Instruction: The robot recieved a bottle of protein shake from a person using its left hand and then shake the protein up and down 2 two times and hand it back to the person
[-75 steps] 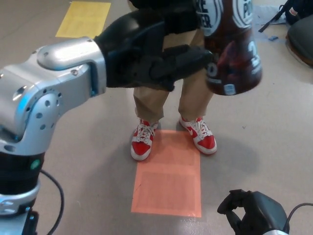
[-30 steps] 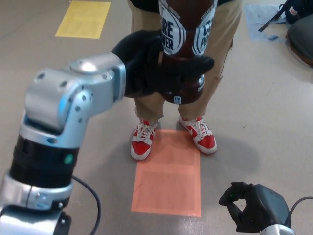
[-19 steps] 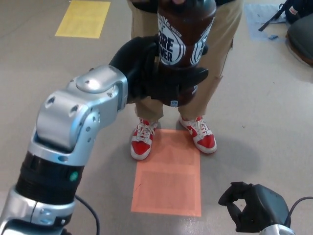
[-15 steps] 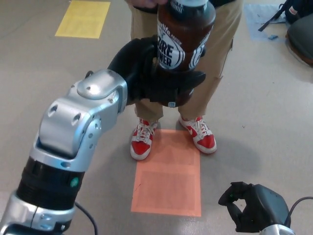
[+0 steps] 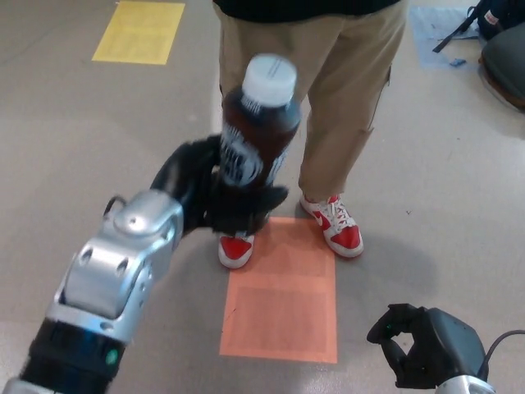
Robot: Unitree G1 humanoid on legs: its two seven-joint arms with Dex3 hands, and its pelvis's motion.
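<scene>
A dark brown protein shake bottle (image 5: 253, 135) with a white cap and a white-lettered label stands nearly upright in the middle of the head view. My left hand (image 5: 209, 199) is shut around its lower part, hiding the base. A person in tan trousers (image 5: 328, 90) and red and white shoes (image 5: 331, 224) stands just behind the bottle. My right hand (image 5: 426, 350) hangs low at the bottom right with its fingers curled on nothing.
An orange rectangle (image 5: 283, 300) is marked on the grey floor by the person's feet. A yellow rectangle (image 5: 139, 31) lies at the top left. Dark gear (image 5: 500, 45) sits at the top right corner.
My left arm has dropped down and pulled back toward me, carrying the bottle lower, so the white cap now shows. The right hand has not moved.
</scene>
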